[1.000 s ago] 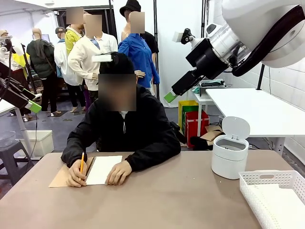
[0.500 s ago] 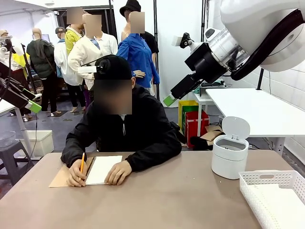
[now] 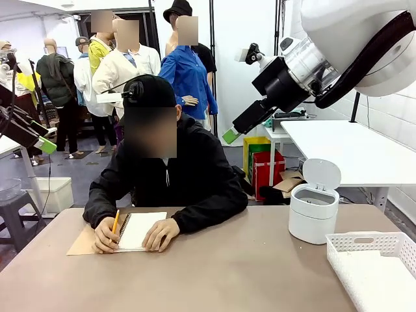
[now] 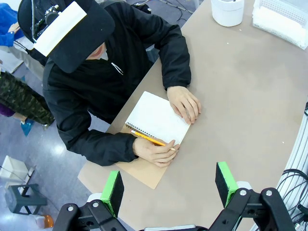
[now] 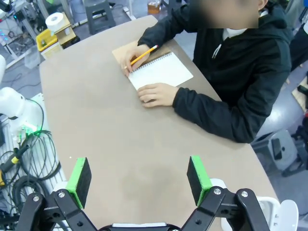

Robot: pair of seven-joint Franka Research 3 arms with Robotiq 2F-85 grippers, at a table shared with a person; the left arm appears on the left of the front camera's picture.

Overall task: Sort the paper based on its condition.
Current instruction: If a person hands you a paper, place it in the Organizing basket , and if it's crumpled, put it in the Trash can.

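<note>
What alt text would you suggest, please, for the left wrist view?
Seen from above, a person in a black jacket holds a yellow pencil to a spiral notebook on a brown table, the other hand resting on the page. The left gripper hangs open above; a white bin and white basket stand farther off.

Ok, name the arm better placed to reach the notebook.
Probably left: the notebook lies on the table's left side, and the open left gripper hangs nearly over it. The open right gripper sees it from farther off.
</note>
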